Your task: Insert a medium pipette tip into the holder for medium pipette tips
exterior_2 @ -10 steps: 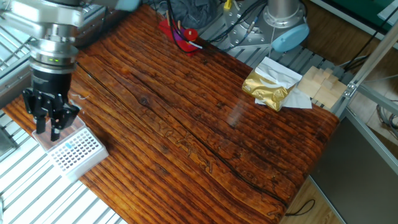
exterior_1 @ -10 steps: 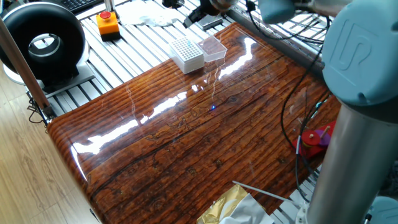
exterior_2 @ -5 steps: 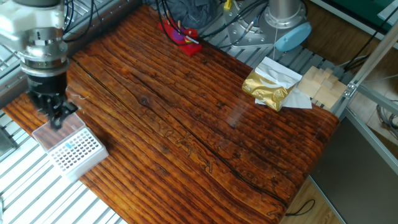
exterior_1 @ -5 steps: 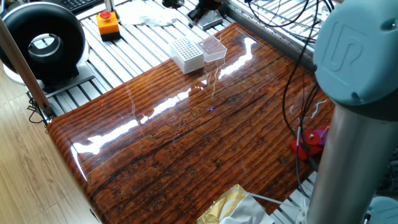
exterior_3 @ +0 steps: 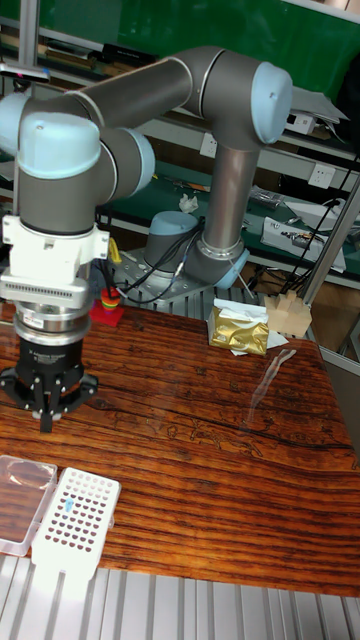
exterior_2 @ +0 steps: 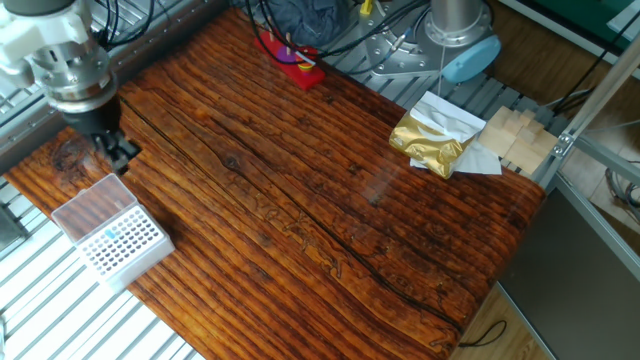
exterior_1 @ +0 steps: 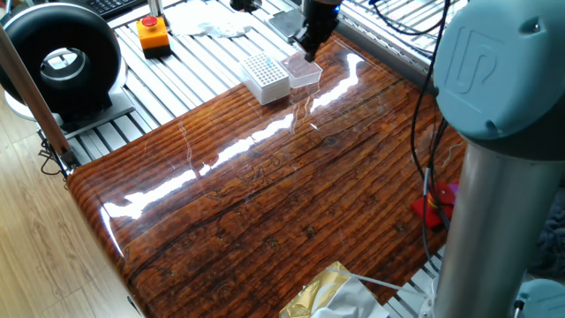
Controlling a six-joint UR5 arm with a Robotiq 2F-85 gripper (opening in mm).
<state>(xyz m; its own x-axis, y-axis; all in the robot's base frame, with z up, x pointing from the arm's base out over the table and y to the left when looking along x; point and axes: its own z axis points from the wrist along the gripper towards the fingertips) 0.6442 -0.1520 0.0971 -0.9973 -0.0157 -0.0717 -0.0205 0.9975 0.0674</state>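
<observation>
The holder for medium pipette tips [exterior_1: 265, 78] [exterior_2: 122, 243] [exterior_3: 75, 515] is a white block with a grid of holes, standing at the table's edge; one hole shows a small blue spot. Beside it lies a clear flat plastic box [exterior_1: 303, 71] [exterior_2: 88, 207] [exterior_3: 22, 488]. My gripper [exterior_1: 307, 44] [exterior_2: 120, 156] [exterior_3: 45, 418] points down over the wood just beyond the clear box, off to the side of the holder. Its fingers look drawn together. The medium pipette tip is too thin to make out, between the fingers or anywhere else.
A gold foil bag [exterior_2: 428, 143] [exterior_3: 238, 330] and wooden blocks [exterior_2: 520, 135] sit at the far table edge. A red part with cables [exterior_2: 290, 55] lies near the arm's base. An orange button box [exterior_1: 153, 34] and a black round device [exterior_1: 62, 62] stand off the table.
The gripper has come down from above the clear box and holder to a lower spot over the wood beside the box. Holder and box have not moved.
</observation>
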